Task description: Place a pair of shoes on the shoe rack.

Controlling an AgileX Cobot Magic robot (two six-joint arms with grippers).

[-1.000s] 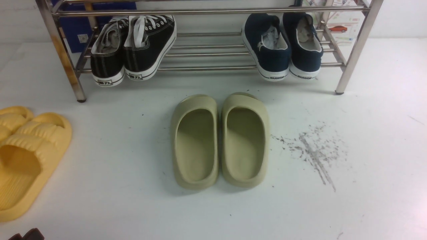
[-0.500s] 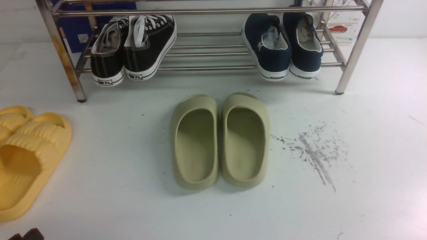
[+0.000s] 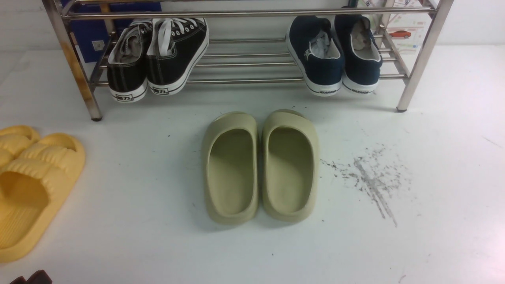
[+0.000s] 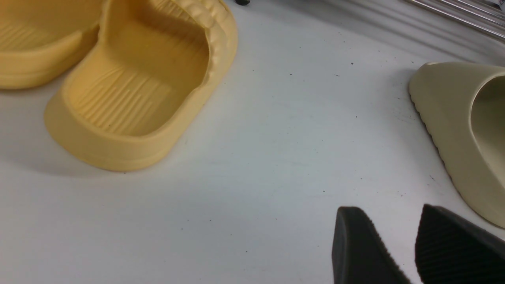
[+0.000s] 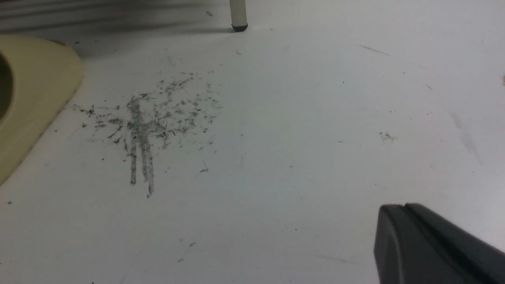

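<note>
- Navy slip-on shoes (image 3: 333,55), the pair, sit on the lower tubes of the shoe rack (image 3: 252,65), right end, side by side and touching, white-soled heels toward the robot and hanging slightly past the front tube; crumpled paper inside both.
- Black lace-up sneakers (image 3: 158,57) on the same tier, left end.
- Olive slides (image 3: 260,165) on the white bench (image 3: 434,244) in front of the rack, centred, touching each other.
- Yellow slides (image 3: 31,185) at the bench's left edge.
- Grey scuff marks (image 3: 369,177) right of the olive slides.
- Left gripper (image 4: 398,228): jaws spread with a gap between them, nothing held, over bare bench between yellow and olive slides.
- Right gripper (image 5: 406,211): jaws pressed together, empty, above bare bench near the scuffs.
</note>
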